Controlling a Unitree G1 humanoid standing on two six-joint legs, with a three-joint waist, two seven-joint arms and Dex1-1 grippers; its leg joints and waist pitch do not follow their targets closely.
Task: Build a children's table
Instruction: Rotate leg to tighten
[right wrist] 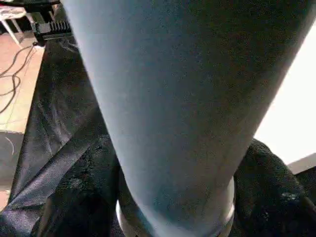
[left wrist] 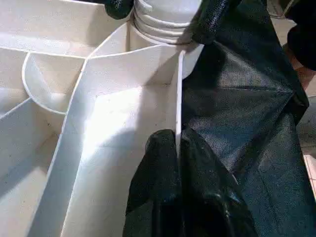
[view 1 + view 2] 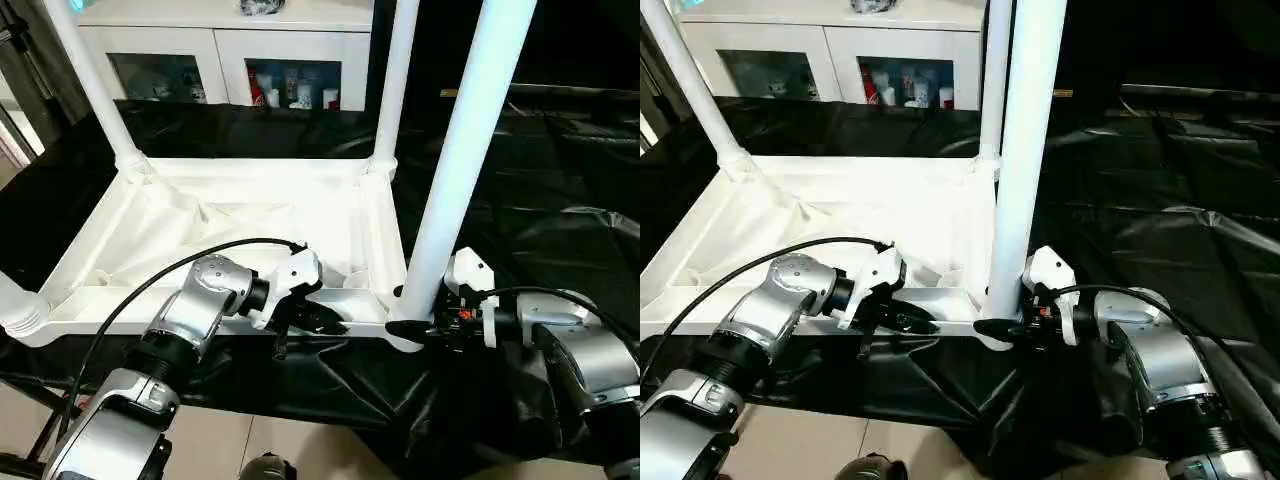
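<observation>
The tabletop (image 3: 250, 225) is lying underside-up at the near edge of the black-draped counter (image 3: 560, 230), legs standing in its sockets. The left claw (image 3: 312, 318) is pinching the near rim wall, fingers together on it. The right claw (image 3: 420, 322) is straddling the base of the near right leg (image 3: 465, 150); whether it is clamping cannot be told. Risk: an off-axis push is likely to tilt the leg in its socket, or drag the tabletop over the counter's near edge.
</observation>
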